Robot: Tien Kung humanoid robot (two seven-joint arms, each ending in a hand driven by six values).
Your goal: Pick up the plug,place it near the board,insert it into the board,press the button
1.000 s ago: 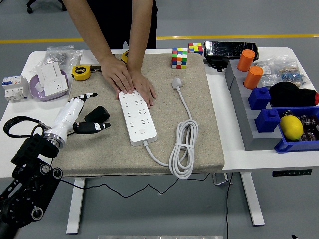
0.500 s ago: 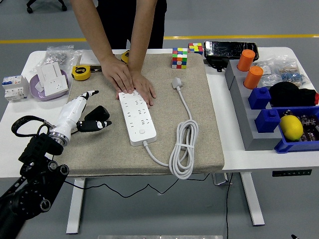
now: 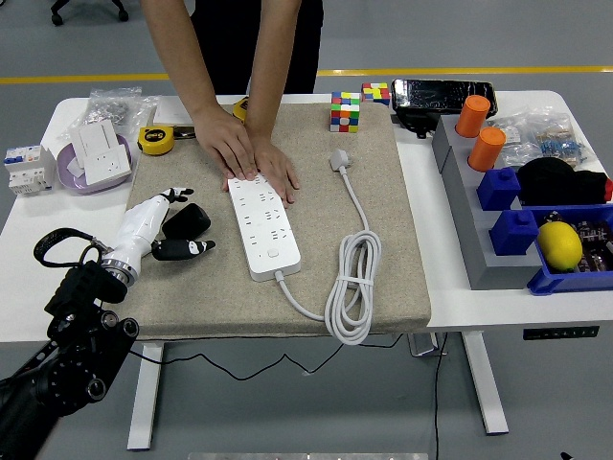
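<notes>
The left hand [image 3: 163, 230] lies on the beige mat [image 3: 383, 278] at the bench's [image 3: 450, 297] left side, fingers closing around the black plug, just left of the white board [image 3: 262, 227] and apart from it. A person's hands [image 3: 251, 161] press flat on the board's far end. The board lies lengthwise on the mat, its cable coiled [image 3: 352, 287] to the right. The board's own plug [image 3: 339, 159] lies beyond the coil, near the mat's far edge, untouched.
</notes>
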